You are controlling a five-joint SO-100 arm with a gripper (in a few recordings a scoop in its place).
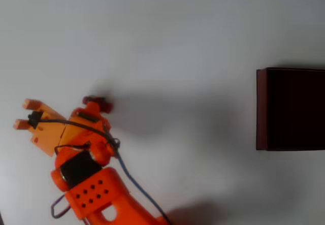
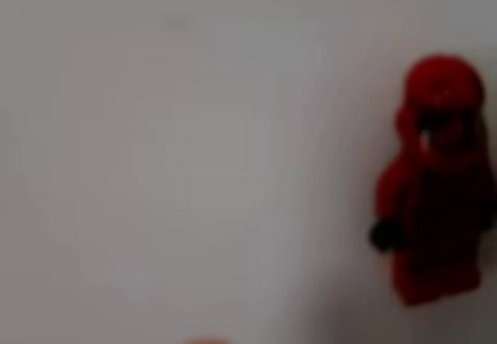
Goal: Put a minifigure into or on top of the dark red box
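The dark red box (image 1: 261, 108) is cut off by the right edge of the overhead view, so only its left wall and part of its near-black inside show; the wall is thin, smooth and reddish-brown, with square corners. Well apart from it, at the lower left, the orange arm runs off the bottom edge, and its plastic body, dark motor block and looping cable cover most of what lies under it. The minifigure (image 1: 97, 103) lies on the pale table (image 1: 177, 32) touching or just beside the arm's upper edge, small and partly hidden, a red shape with dark bits. In the wrist view the minifigure (image 2: 433, 181) is blurred and clipped at the right edge: a rounded red head, blocky body, one dark hand, lying on the matte grey-white surface. The gripper (image 1: 23, 114) points down toward the table beside the minifigure; the two blunt orange prongs at the left belong to the wrist camera's mount.
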